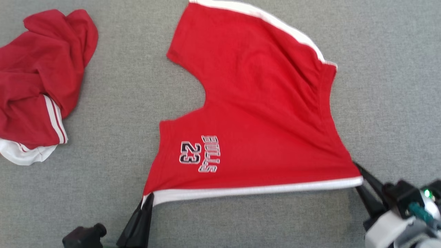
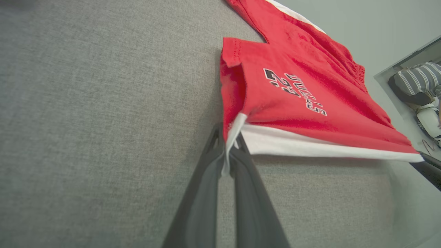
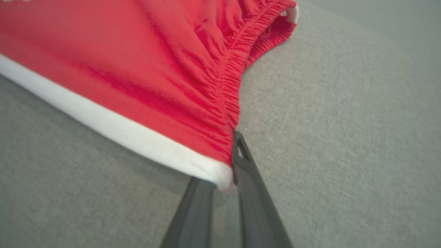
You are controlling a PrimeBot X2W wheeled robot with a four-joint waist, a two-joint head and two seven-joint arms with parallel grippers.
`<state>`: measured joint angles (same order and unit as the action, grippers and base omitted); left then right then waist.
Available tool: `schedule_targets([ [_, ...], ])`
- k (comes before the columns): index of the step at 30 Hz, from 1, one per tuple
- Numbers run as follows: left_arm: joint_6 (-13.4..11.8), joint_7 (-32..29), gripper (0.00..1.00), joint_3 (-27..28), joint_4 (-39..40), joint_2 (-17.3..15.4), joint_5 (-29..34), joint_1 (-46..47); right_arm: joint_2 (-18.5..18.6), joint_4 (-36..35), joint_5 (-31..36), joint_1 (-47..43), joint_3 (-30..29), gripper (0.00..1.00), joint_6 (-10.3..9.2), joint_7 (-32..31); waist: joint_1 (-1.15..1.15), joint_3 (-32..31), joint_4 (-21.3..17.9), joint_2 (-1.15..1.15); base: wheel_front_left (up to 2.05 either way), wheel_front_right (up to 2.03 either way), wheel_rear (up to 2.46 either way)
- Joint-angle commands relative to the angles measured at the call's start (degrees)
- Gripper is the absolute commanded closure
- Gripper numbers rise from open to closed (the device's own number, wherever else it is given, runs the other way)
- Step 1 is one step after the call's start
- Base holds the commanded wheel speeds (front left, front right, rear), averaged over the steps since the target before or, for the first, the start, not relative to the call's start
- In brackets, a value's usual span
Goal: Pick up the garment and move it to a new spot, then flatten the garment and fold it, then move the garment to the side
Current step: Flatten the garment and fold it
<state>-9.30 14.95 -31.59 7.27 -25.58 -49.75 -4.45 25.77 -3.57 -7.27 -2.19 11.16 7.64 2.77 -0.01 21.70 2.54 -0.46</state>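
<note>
1. Across the middle of the grey bench (image 1: 113, 206), the red Bulls shorts (image 1: 262, 113) lie spread out. Their near, white-striped side edge is drawn taut and looks slightly lifted.
2. That edge, the shorts' long axis, runs left to right in the head view, from leg hem to elastic waistband.
3. The left jaws are pinched fully shut on the hem corner. The right jaws, nearly closed, clamp the waistband corner.
4. The cloth stretches straight ahead of both jaws, and each arm holds its own end, so folding probably means carrying this edge forward together.
5. A crumpled red-and-white garment (image 1: 38, 75) sits well apart, far left.
</note>
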Motion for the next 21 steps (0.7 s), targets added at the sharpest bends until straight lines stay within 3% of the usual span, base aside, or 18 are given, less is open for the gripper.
schedule_targets([
  [1,-1.6,0.3,1.00,1.2,1.3,-1.0,-0.5,-2.3,-0.1,-2.3,-0.2,-3.9,-1.4,1.00,-0.28,-0.7,0.01,-4.3,1.1,0.46,0.00,0.00,0.00],
  [5,-4.3,-1.0,1.00,1.7,8.9,-4.4,-0.6,-8.3,0.4,-12.0,-1.6,-12.7,-1.4,1.00,-0.26,-4.5,0.01,-4.0,-0.7,0.46,0.00,0.00,0.00],
  [8,-5.1,-4.1,1.00,2.6,14.0,-8.4,-1.1,-9.7,1.6,-15.0,-4.7,-12.9,0.6,1.00,-0.21,-8.3,0.01,-2.7,-2.5,0.46,0.00,0.00,0.00],
  [16,-6.8,-17.0,1.00,9.2,21.6,-22.2,-1.1,-1.0,4.4,-13.2,-18.9,4.7,13.6,1.00,-0.20,-20.5,0.01,6.3,-8.6,0.46,0.00,0.00,0.00],
  [21,-4.1,-27.7,1.00,10.6,24.3,-29.6,-1.6,8.6,3.6,-8.2,-30.5,17.7,19.9,1.00,-0.19,-25.0,0.01,9.1,-11.9,0.46,0.00,0.00,0.00],
])
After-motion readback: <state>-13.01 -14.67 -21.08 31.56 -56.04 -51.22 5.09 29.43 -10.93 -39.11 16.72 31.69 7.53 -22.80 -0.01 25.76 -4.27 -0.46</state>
